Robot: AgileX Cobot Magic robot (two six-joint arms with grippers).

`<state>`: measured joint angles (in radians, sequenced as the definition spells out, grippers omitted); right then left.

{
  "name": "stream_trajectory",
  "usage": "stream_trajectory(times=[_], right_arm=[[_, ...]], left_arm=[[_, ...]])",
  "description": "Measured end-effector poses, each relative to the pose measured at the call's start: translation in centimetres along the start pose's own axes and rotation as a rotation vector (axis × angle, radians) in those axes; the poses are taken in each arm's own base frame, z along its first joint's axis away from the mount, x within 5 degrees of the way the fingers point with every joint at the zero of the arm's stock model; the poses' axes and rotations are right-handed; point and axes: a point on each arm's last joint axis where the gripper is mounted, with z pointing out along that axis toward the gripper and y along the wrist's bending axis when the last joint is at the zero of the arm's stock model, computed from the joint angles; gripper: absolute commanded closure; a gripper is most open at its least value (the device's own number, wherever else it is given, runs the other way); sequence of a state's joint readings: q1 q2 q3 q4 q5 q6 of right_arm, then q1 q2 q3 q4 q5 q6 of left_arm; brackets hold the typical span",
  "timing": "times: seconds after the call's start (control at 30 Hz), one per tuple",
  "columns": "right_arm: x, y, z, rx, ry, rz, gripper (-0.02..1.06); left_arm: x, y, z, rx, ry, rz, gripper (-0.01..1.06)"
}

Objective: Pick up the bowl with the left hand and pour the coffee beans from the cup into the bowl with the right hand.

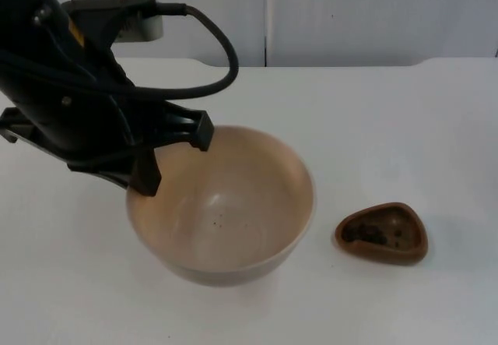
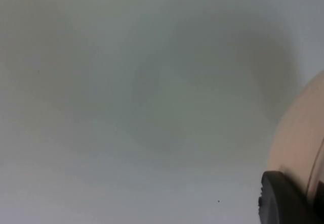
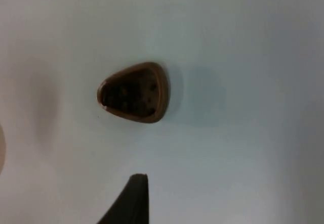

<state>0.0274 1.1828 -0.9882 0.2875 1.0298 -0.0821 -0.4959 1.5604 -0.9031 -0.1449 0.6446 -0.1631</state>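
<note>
White table top (image 1: 405, 127) runs back to a grey partition wall (image 1: 373, 14). Left gripper (image 1: 175, 154) clamps the beige bowl (image 1: 226, 205) by its rim. Beside the bowl sits a brown cup (image 1: 383, 233) of coffee beans (image 1: 367, 234); right gripper (image 3: 132, 198) hangs above the cup, fingers open.

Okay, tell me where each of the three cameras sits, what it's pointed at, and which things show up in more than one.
Top view: fixed above, looking down and forward; left gripper on the bowl rim, cup beside it.
Left wrist view: on the left arm, facing the table; one fingertip against the bowl.
Right wrist view: on the right arm, above the cup.
Shared: bowl in top and left wrist; cup in top and right wrist.
</note>
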Motion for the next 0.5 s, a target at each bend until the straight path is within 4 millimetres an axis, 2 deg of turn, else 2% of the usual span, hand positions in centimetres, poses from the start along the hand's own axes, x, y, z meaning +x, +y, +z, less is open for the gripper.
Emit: stream_trajectory(times=[0.2,0.3,0.5], right_arm=[[-0.5,-0.4,1.8,0.004,0.062,0.016,0.05],[-0.5,-0.5,2.0,0.005,0.066,0.018,0.05],[-0.9,1.5,3.6,0.0,0.086,-0.049,0.05]], left_arm=[[0.0,0.0,0.0,0.001,-0.005,-0.002,1.05],[-0.1,0.0,0.0,0.001,-0.007,-0.002,1.05],[-0.1,0.0,0.0,0.002,-0.011,-0.002,1.05]])
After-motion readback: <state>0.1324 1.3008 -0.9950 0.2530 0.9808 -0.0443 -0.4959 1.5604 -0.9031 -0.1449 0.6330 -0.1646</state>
